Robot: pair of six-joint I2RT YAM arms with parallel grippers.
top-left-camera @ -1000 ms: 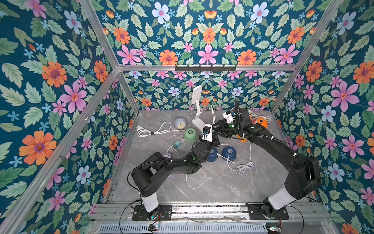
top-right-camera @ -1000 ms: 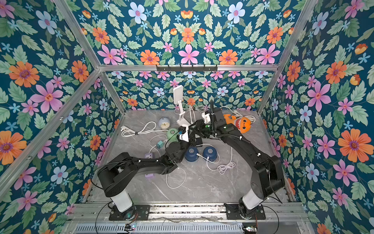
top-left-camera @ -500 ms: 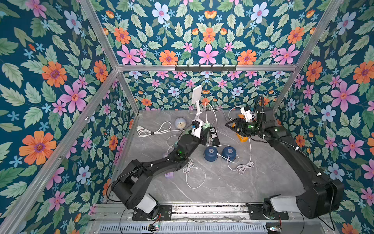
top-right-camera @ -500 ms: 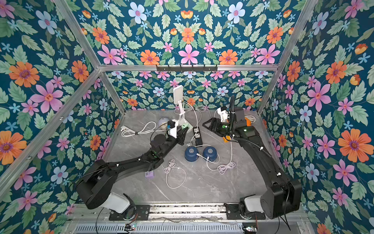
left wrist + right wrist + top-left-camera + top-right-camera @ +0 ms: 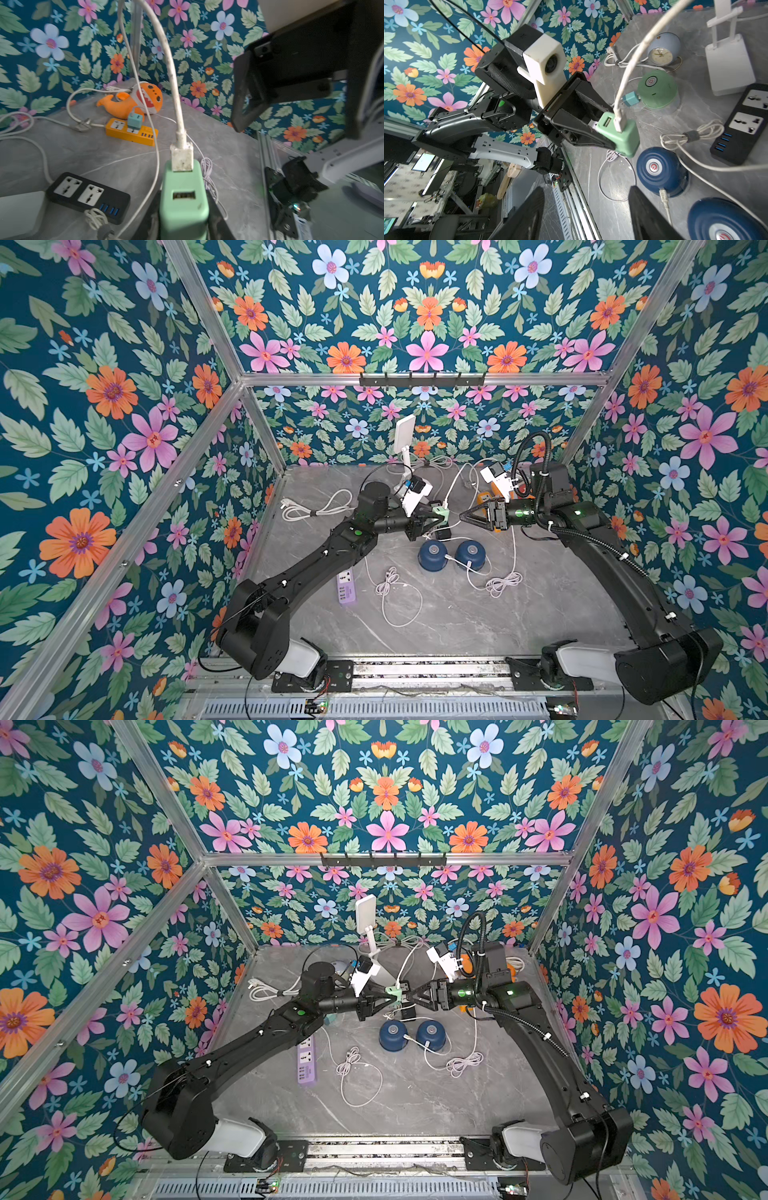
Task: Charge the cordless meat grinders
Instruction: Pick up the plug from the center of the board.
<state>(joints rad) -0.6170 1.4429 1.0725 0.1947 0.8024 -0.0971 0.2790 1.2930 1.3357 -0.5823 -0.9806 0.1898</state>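
- In both top views: two black arms meet tip to tip above the grey marbled table (image 5: 540, 614); left gripper (image 5: 432, 519) is clamped on one mint green adapter (image 5: 441, 514), which has one white cable (image 5: 453, 485) plugged in; right gripper (image 5: 465, 516) points at it from just beside, its spread unclear here
- Two navy grinders (image 5: 432, 556), glossy domes with round silvery buttons, sit side by side on the table below both grippers, toward the base rail; one flat purple strip (image 5: 345, 588) lies below the left gripper's arm
- Left wrist: left gripper (image 5: 184, 224) holds the green adapter (image 5: 184, 193), a smooth rounded block with two USB ports; the scuffed white plug fills one
- Past the gripper lie one black strip (image 5: 87, 197) with two sockets and four blue ports, one orange strip (image 5: 131, 131) carrying one teal adapter (image 5: 135, 120), and one orange plush shark (image 5: 133, 101)
- Right wrist: right gripper (image 5: 583, 207) stands wide, nothing between its black fingers (image 5: 529, 218)
- Beyond its fingertips lie the navy grinders (image 5: 660, 168), ribbed in rings, each button marked with a red power symbol; one has a white plug at its base
- One green grinder (image 5: 657, 89), with the same symbol, stands past the left gripper (image 5: 610, 133), a second teal adapter (image 5: 630, 99) just beside it; one pale-blue clock (image 5: 662, 49) and one white lamp (image 5: 729, 62) lie farther on
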